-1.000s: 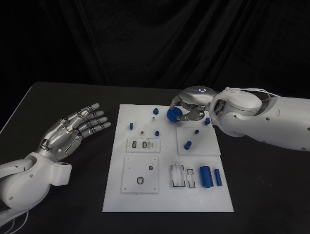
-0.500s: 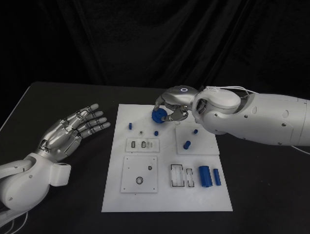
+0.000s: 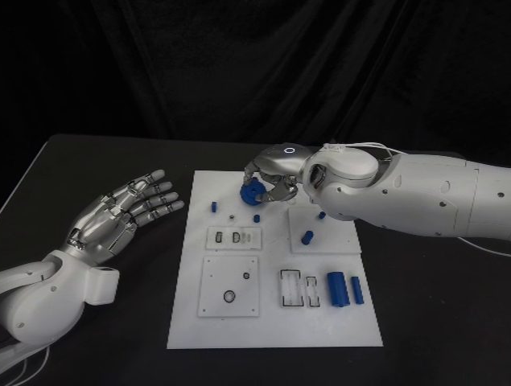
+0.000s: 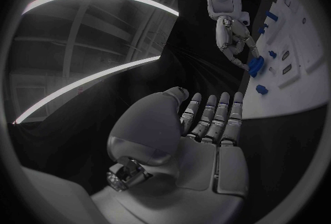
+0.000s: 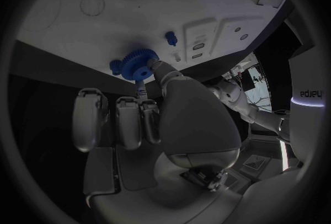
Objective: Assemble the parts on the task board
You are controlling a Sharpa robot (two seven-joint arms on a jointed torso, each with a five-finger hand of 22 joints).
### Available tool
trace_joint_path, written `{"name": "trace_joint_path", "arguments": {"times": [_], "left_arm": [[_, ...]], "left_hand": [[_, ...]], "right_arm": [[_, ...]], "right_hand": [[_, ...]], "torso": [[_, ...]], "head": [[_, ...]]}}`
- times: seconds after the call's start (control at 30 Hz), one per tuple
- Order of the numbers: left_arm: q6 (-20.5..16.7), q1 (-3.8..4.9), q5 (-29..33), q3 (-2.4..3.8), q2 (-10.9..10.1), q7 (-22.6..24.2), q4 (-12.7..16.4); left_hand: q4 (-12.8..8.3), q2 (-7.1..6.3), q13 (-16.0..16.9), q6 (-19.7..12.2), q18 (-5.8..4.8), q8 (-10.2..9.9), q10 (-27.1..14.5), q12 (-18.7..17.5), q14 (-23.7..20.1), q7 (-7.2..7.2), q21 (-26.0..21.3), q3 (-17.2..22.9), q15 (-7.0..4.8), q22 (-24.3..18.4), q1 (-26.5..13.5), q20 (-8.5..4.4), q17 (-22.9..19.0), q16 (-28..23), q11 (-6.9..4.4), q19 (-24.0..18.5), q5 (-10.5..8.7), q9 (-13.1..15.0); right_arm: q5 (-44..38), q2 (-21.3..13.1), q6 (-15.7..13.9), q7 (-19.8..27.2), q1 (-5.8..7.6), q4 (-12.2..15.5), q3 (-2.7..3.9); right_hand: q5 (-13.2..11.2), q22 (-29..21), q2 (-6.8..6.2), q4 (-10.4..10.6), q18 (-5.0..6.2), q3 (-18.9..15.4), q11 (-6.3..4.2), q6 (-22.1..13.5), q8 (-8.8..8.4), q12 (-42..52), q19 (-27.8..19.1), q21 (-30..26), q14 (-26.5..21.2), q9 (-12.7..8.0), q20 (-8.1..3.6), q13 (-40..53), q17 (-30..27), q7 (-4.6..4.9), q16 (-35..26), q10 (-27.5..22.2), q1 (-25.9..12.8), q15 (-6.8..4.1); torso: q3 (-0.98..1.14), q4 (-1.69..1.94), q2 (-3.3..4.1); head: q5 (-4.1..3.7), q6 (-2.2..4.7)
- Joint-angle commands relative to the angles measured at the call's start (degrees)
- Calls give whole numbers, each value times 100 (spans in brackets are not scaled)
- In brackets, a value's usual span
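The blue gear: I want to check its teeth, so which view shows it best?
The right wrist view: the blue gear faces the camera, teeth and centre hole plain, held by the right hand. The head view shows it partly hidden by fingers; the left wrist view shows a small blue shape.

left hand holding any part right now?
No: in the head view the left hand lies open beside the task board, fingers spread with nothing in them, while the right hand holds the blue gear.

The right hand (image 3: pixel 273 178) and its bulky arm cover the task board's (image 3: pixel 276 322) far middle, the blue gear (image 3: pixel 252 194) shows only partly between the fingers, and whether it touches the board cannot be told.
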Motion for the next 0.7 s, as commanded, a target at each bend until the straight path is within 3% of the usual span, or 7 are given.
{"name": "trace_joint_path", "arguments": {"times": [0.03, 0.27, 0.37, 0.5, 0.53, 0.6, 0.7], "left_arm": [[102, 10, 14, -2, 20, 1115, -11], [120, 10, 14, -11, 36, 1110, -40], [126, 10, 14, -13, 40, 1108, -47], [133, 10, 14, -14, 43, 1103, -56], [135, 10, 14, -15, 43, 1102, -58], [139, 9, 14, -15, 43, 1100, -62], [144, 9, 14, -16, 43, 1097, -67]], "left_hand": [[-14, 27, -5, 1, -35, 8, -11, -26, -5, 57, -21, 28, 27, -7, 2, -7, -9, -22, 37, 24, 12, -7], [-16, 27, -6, -3, -38, 6, -10, -25, -2, 58, -20, 31, 30, -7, 0, -7, -10, -22, 39, 27, 12, -7], [-16, 27, -6, -3, -38, 6, -10, -25, -2, 58, -20, 31, 30, -7, 0, -7, -10, -22, 39, 27, 12, -7], [-16, 27, -6, -3, -38, 6, -10, -25, -2, 58, -20, 31, 30, -7, 0, -7, -10, -22, 39, 27, 12, -7], [-18, 29, -7, -5, -42, 6, -11, -25, 1, 61, -19, 36, 34, -7, -1, -7, -11, -21, 40, 29, 12, -7], [-18, 29, -7, -5, -42, 6, -11, -25, 1, 61, -19, 36, 34, -7, -1, -7, -11, -21, 40, 29, 12, -7], [-18, 29, -7, -5, -42, 6, -11, -25, 1, 61, -19, 36, 34, -7, -1, -7, -11, -21, 40, 29, 12, -7]], "right_arm": [[-37, 35, 127, 63, -37, -56, 5], [22, 71, 189, 41, -70, -118, 5], [29, 71, 169, 38, -73, -130, 5], [33, 64, 107, 31, -76, -136, 5], [33, 63, 97, 31, -76, -137, 5], [34, 58, 79, 24, -77, -137, 5], [35, 46, 57, 14, -77, -130, 5]], "right_hand": [[-48, 830, -25, 18, -54, 33, 30, -82, -146, -51, 17, -12, 361, 1689, 13, 1027, 1110, 15, 11, 82, -50, 18], [-161, 761, -133, 60, -9, 189, 32, -593, -1057, -342, -100, -187, 288, 1107, 36, 573, 1021, 12, -99, -401, -49, 36], [-177, 728, -144, 65, 10, 201, 6, -701, -1258, -416, -149, -261, 260, 959, 23, 472, 987, -28, -140, -508, -49, 19], [-175, 690, -137, 57, 38, 223, -133, -1581, -1727, -543, -217, -375, 221, 393, -58, 310, 952, -243, -194, -694, -25, -80], [-167, 683, -125, 50, 44, 239, -207, -1937, -1861, -566, -234, -409, 208, 172, -108, 286, 940, -379, -213, -725, -9, -137], [-155, 680, -112, 45, 47, 255, -242, -1894, -1874, -577, -243, -429, 208, 148, -135, 274, 944, -453, -213, -739, 4, -163], [-134, 666, -94, 29, 54, 282, -256, -1888, -1882, -600, -262, -461, 190, 119, -151, 245, 921, -448, -240, -774, 33, -177]], "torso": [[3, 3, 5], [0, 7, 1], [3, 6, -1], [3, 0, 2], [3, 0, 2], [3, -4, -2], [3, -4, -2]], "head": [[-2, -12], [-12, -37], [-12, -43], [-5, -44], [-5, -44], [2, -45], [2, -45]]}}
